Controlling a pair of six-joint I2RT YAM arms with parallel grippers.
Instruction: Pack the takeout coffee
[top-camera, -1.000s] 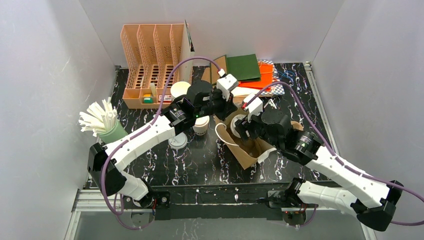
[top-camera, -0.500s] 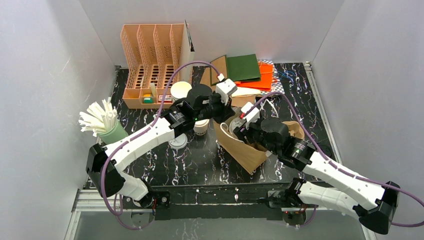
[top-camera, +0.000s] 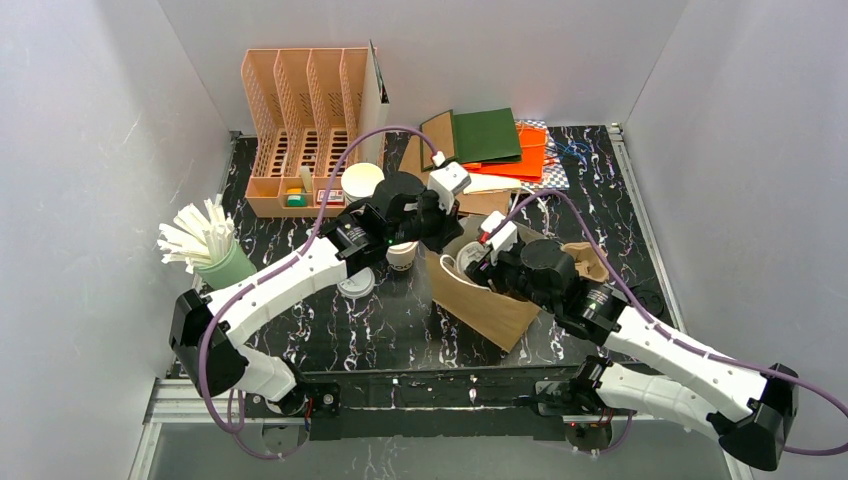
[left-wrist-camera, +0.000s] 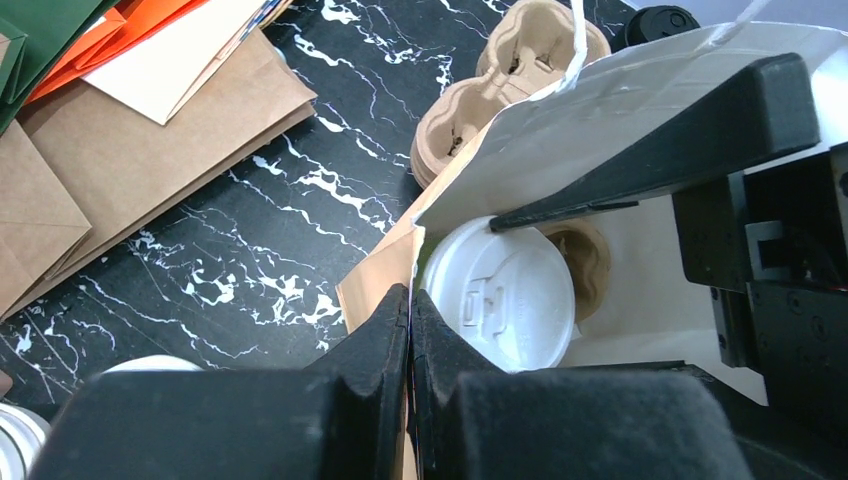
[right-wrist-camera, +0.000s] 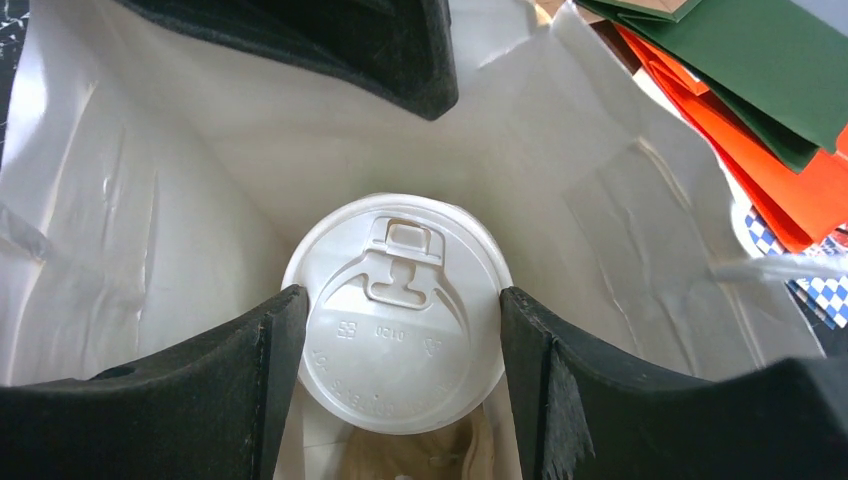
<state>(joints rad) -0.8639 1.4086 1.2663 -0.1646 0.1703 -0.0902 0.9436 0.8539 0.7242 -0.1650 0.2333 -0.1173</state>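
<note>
A takeout coffee cup with a white sip lid (right-wrist-camera: 395, 310) hangs inside the brown paper bag (top-camera: 480, 305), and my right gripper (right-wrist-camera: 400, 335) is shut on it, one finger on each side of the lid. From the left wrist the same lid (left-wrist-camera: 500, 295) shows just inside the bag's mouth. My left gripper (left-wrist-camera: 410, 300) is shut on the bag's rim (left-wrist-camera: 375, 285) and holds the mouth apart. In the top view the left gripper (top-camera: 437, 232) sits at the bag's far-left edge and the right gripper (top-camera: 472, 263) reaches into it. A second lidded cup (top-camera: 402, 255) stands on the table under the left arm.
A pulp cup carrier (left-wrist-camera: 505, 70) lies beside the bag, and another pulp piece (left-wrist-camera: 585, 255) lies inside it. A loose lid (top-camera: 355, 285), a cup stack (top-camera: 362, 180), a straw holder (top-camera: 205, 245), an orange organiser (top-camera: 305, 120) and folders (top-camera: 500, 140) stand around.
The right gripper has carried the cup down into the bag. The bag's mouth has shifted left and stands more upright, with the left gripper still clamped on its rim.
</note>
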